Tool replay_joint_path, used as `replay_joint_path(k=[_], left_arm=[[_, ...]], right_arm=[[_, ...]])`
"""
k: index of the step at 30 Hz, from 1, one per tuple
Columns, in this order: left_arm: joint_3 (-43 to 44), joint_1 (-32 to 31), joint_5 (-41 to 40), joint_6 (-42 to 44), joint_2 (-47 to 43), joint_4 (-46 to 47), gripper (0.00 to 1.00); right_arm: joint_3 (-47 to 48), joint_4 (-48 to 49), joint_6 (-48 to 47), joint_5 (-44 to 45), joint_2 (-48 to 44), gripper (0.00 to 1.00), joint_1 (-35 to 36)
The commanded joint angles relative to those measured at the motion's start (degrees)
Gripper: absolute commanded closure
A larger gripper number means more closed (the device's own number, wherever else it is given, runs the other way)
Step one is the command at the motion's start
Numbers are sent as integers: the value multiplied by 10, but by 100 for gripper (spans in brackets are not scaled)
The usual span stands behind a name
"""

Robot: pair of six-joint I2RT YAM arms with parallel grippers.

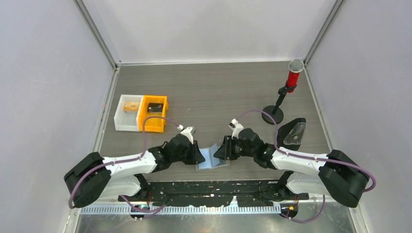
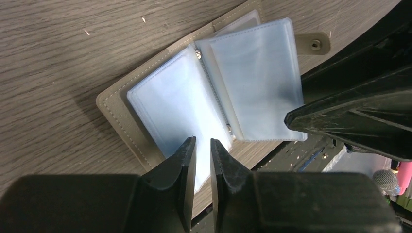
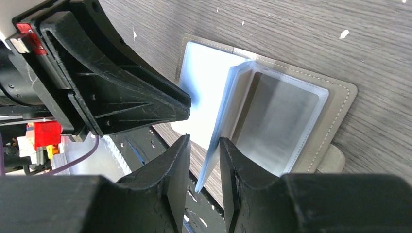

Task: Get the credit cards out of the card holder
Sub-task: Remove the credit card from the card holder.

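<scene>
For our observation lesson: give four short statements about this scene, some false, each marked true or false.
1. The holder lies open on the table. True.
2. The holder is in the orange bin. False: it lies on the table, apart from that bin.
3. The left pincer and right pincer are both at the holder. True.
4. The microphone lies flat. False: the microphone stands upright.
</scene>
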Motion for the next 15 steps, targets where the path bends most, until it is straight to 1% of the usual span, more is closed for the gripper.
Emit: replay_joint_path(k=[1, 6, 8, 15], left_arm=[[12, -3, -17, 3, -40, -38, 80], [21, -2, -43, 16, -91, -96, 76], [26, -2, -64, 22, -111, -120, 75], [56, 3, -101, 43, -177, -218, 71]], right_arm=[[20, 32, 10, -3, -1, 65, 8], [29, 25, 10, 1, 1, 64, 15], [35, 21, 11, 5, 5, 63, 21], [55, 24, 16, 21, 29, 58, 52]])
